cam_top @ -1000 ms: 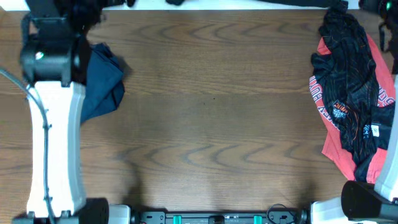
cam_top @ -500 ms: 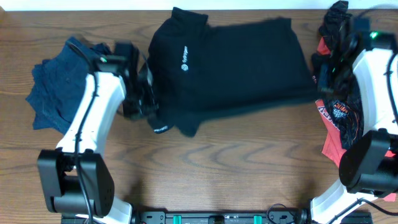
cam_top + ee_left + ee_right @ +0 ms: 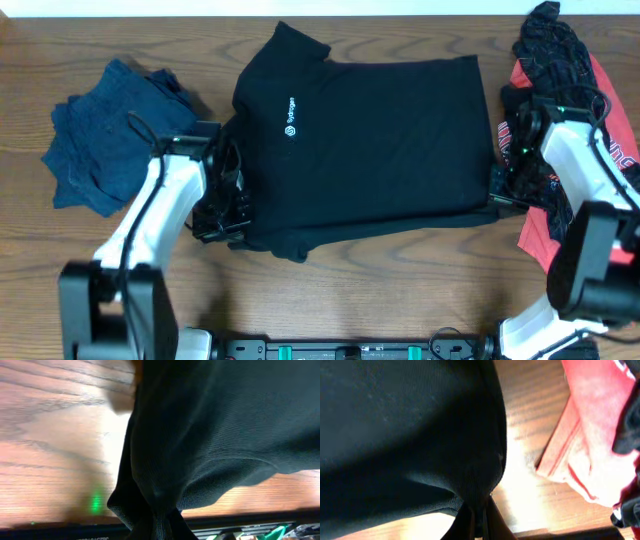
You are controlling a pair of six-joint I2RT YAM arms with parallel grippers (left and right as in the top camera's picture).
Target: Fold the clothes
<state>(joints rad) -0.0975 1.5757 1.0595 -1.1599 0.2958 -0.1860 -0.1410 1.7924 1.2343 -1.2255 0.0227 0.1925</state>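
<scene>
Black T-shirt (image 3: pixel 370 140) lying spread flat in the upper middle of the overhead view, on a wooden table (image 3: pixel 380 290). Its small white logo (image 3: pixel 289 103) faces up near the upper left part of the cloth. The left gripper (image 3: pixel 230 215) sits at the shirt's lower left edge, its jaws closed on the fabric. In the left wrist view the black cloth (image 3: pixel 225 435) gathers into a tight pinch at the bottom of the frame. The right gripper (image 3: pixel 500 192) sits at the shirt's lower right corner and is likewise clamped on the fabric. In the right wrist view the black cloth (image 3: pixel 395 425) narrows to a pinched fold at the bottom edge, with bare wood (image 3: pixel 520 400) just beside it. Dark blue garments (image 3: pixel 110 130) lie crumpled at the upper left of the overhead frame, apart from the T-shirt and beside the left arm (image 3: pixel 150 220). At the right edge a black shirt with red print (image 3: pixel 555 70) lies heaped on a red shirt (image 3: pixel 615 150). The red cloth (image 3: pixel 590 435) also fills the upper right of the right wrist view.
</scene>
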